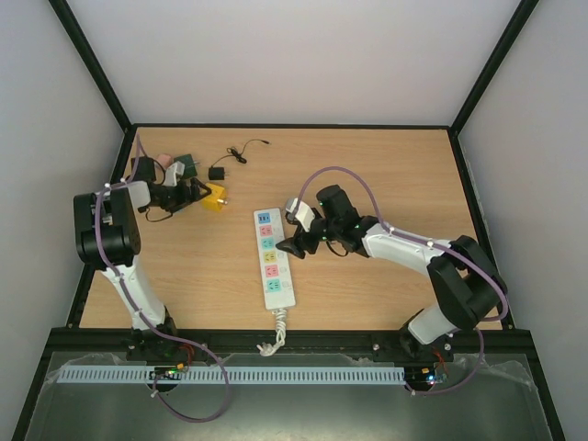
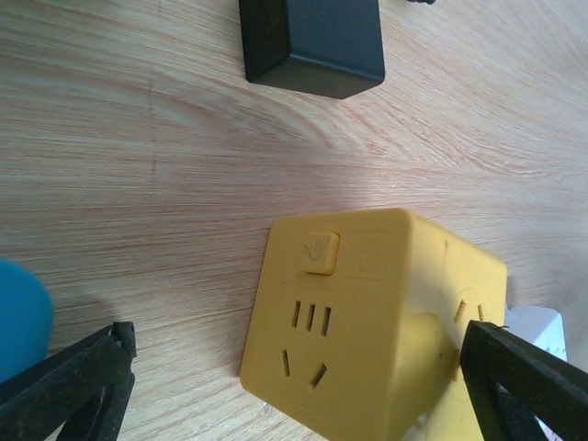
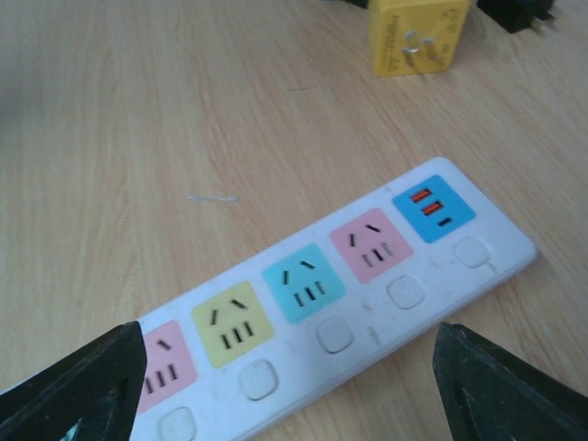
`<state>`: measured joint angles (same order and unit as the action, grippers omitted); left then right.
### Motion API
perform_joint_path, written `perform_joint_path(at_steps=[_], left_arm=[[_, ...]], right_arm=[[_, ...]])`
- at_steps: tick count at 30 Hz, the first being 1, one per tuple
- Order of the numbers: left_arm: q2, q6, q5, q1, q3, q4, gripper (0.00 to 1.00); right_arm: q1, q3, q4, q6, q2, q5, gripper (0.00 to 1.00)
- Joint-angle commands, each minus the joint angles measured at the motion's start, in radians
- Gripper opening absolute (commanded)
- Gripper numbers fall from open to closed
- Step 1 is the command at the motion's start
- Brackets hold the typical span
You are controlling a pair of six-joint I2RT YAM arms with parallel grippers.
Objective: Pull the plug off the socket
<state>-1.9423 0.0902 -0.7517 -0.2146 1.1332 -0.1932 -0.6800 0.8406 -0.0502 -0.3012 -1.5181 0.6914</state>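
The socket (image 1: 273, 255), a long white strip with pastel outlet faces, lies mid-table; every outlet on the socket (image 3: 331, 294) shows bare. The plug (image 1: 216, 198), a yellow cube adaptor, rests on the wood at the back left, its metal prongs showing on the plug (image 3: 418, 37) in the right wrist view. My left gripper (image 1: 202, 194) stands open astride the plug (image 2: 367, 322), with wood showing between the left finger and the cube. My left gripper (image 2: 296, 372) holds nothing. My right gripper (image 1: 296, 241) hovers open just right of the strip; nothing sits between the fingers of my right gripper (image 3: 289, 377).
A black adaptor (image 1: 217, 173) lies behind the yellow cube, close to it in the left wrist view as a black adaptor (image 2: 312, 41). A thin black cable (image 1: 246, 150) trails further back. Green (image 1: 186, 165) and pink (image 1: 163, 161) items sit at the back-left corner. The strip's coiled cord (image 1: 276, 329) runs to the near edge.
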Motion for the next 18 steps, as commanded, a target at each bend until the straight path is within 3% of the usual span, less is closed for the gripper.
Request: perform_joint_path(at_steps=[1,13,16,18], left_arm=[[0.056,-0.051,0.04,-0.004,-0.014,-0.044,1.0],[0.309,-0.175,0.241,-0.005,-0.039,-0.069,1.0],[0.388,-0.195,0.31,-0.01,-0.069,-0.061,1.0],[0.443,-0.198,0.338,-0.019,-0.092,-0.051,1.0]], right_arm=[[0.002,0.032,-0.055,0.05,-0.035,-0.131,0.86],[-0.069,0.135,0.051,0.193,-0.13,-0.385,0.92],[-0.135,0.123,0.069,0.21,-0.126,-0.463,0.99],[-0.187,0.14,0.09,0.277,-0.148,-0.582,0.98]])
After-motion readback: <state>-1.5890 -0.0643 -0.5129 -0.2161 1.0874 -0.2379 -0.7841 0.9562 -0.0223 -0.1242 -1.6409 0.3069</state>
